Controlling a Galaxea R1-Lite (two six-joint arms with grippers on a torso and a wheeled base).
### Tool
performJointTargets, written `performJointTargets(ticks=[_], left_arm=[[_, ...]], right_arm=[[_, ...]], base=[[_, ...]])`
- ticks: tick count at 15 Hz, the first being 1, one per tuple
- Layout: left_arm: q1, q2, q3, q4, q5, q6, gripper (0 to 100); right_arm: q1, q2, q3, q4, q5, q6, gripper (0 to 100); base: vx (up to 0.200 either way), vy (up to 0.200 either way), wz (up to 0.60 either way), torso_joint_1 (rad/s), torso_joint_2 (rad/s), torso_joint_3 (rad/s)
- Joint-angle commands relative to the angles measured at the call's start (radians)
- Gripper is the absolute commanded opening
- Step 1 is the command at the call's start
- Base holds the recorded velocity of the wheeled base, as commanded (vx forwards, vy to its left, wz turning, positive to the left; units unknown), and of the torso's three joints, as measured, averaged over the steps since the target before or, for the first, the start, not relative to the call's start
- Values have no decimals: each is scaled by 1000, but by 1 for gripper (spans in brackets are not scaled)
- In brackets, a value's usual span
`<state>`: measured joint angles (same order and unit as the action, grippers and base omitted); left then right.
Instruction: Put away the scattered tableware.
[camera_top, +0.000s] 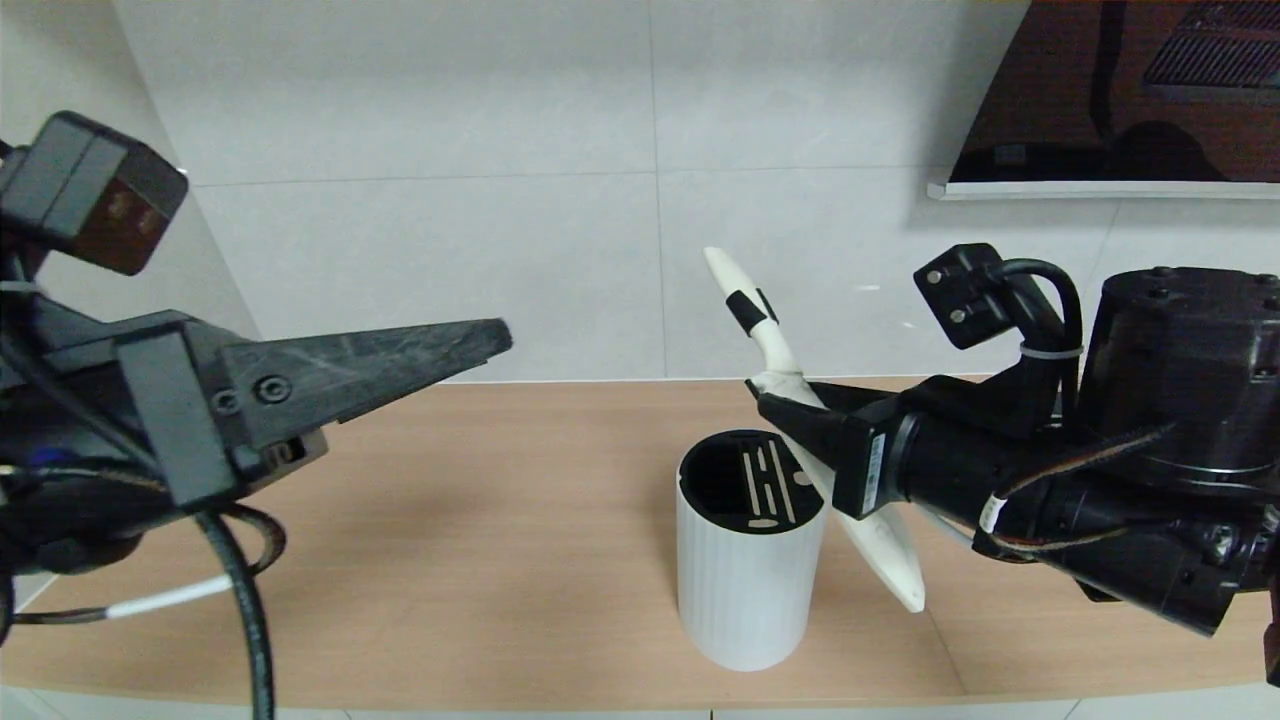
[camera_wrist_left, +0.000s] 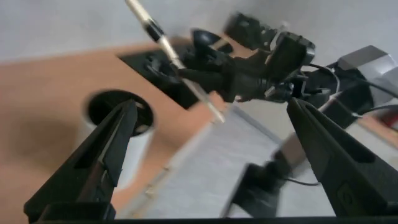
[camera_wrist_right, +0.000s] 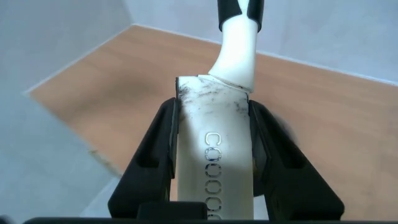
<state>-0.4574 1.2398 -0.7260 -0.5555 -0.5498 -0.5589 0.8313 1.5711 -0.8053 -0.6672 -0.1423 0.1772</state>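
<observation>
Right gripper, centre-right of the frame, fingers clamped on a white utensil tilted just above and right of the holder at lower centre on the worktop. Left gripper, at left, fingers spread wide.

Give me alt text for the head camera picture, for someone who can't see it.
The right gripper holds a white knife tilted, handle up and blade tip down, just right of a white cylindrical holder with a slotted black top on a wooden counter. The left gripper hangs open above the counter's left side, before a pale tiled wall.
</observation>
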Motion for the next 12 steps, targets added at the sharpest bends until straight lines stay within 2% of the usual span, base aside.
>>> performJointTargets(ticks=[1,3,5,7,9,12], left_arm=[[-83,150,-9,-103,131,-49,100],[-122,241,-16,-178,223,-53,100],[-144,300,-29,-215,271,-55,100],[-155,322,-29,-236,280,-76,100],[-164,349,-30,-293,281,-153,100],[-164,386,-41,-294,287,-164,100]], right_arm=[[58,26,3,-3,-5,15,0],[80,40,3,-9,-13,18,0],[92,47,-2,-9,-11,31,0],[94,50,-3,-12,-11,34,0],[111,52,3,-51,-13,38,0],[114,53,3,-52,-13,38,0]], base=[[0,0,0,0,0,0],[0,0,0,0,0,0],[0,0,0,0,0,0],[0,0,0,0,0,0],[0,0,0,0,0,0],[0,0,0,0,0,0]])
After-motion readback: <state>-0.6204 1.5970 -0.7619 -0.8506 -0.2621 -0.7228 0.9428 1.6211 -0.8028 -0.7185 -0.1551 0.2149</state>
